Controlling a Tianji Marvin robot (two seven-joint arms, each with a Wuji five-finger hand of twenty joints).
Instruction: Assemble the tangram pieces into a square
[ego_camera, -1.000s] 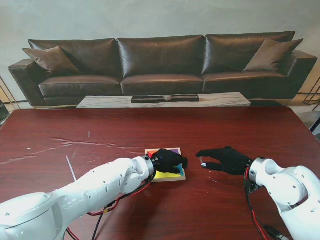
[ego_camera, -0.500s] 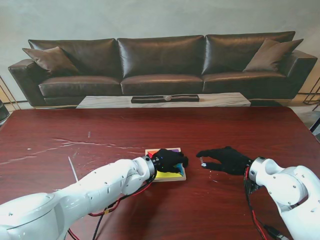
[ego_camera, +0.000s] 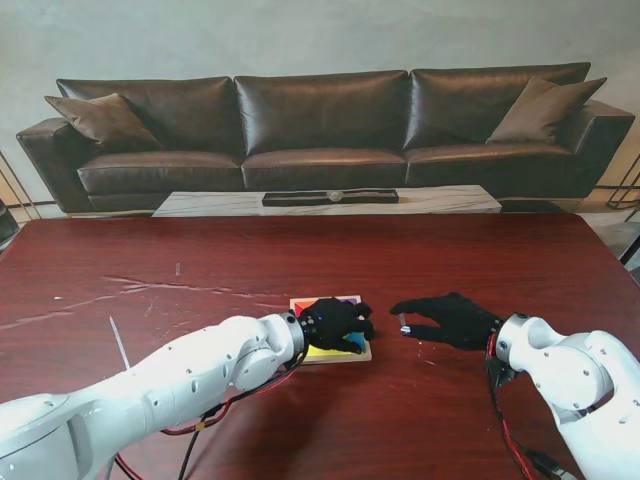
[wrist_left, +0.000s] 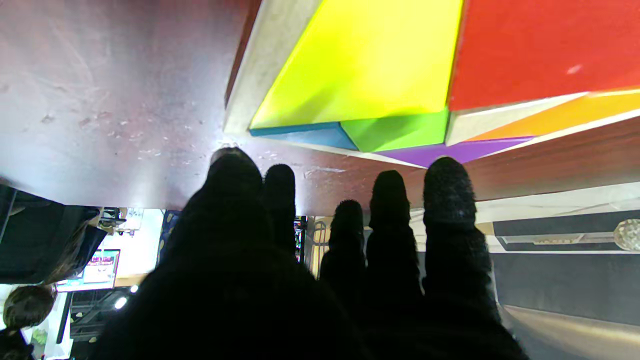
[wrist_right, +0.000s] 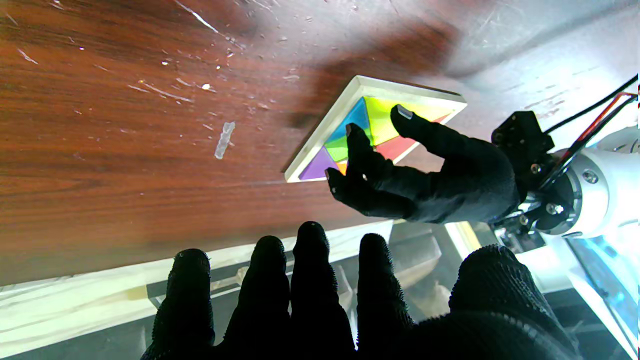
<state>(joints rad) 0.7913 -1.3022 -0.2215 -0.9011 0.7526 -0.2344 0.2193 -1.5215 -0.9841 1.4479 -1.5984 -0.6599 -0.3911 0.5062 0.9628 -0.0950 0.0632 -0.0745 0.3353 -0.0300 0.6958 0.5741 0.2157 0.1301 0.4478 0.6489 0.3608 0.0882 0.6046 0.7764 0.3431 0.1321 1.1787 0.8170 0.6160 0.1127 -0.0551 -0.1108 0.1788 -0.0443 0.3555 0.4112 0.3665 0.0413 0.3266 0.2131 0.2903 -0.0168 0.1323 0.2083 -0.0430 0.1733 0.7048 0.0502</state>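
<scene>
A pale wooden tray (ego_camera: 340, 358) lies mid-table with coloured tangram pieces filling it. The left wrist view shows the tray rim (wrist_left: 265, 60) framing a yellow piece (wrist_left: 365, 60), a red piece (wrist_left: 545, 45), and blue, green, purple and orange pieces beside them. My left hand (ego_camera: 338, 322) hovers over the tray (wrist_right: 325, 127), fingers apart, fingertips (wrist_right: 402, 114) just above the pieces and grasping none. My right hand (ego_camera: 450, 318) hovers open above the table just right of the tray, holding nothing.
A small translucent scrap (wrist_right: 224, 140) lies on the scratched red-brown table (ego_camera: 200, 260) near the tray. Beyond the far edge stand a low marble coffee table (ego_camera: 330, 202) and a dark leather sofa (ego_camera: 320, 130).
My left forearm and elbow have swung slightly leftward while the hand stays over the tray. The right hand has barely moved.
</scene>
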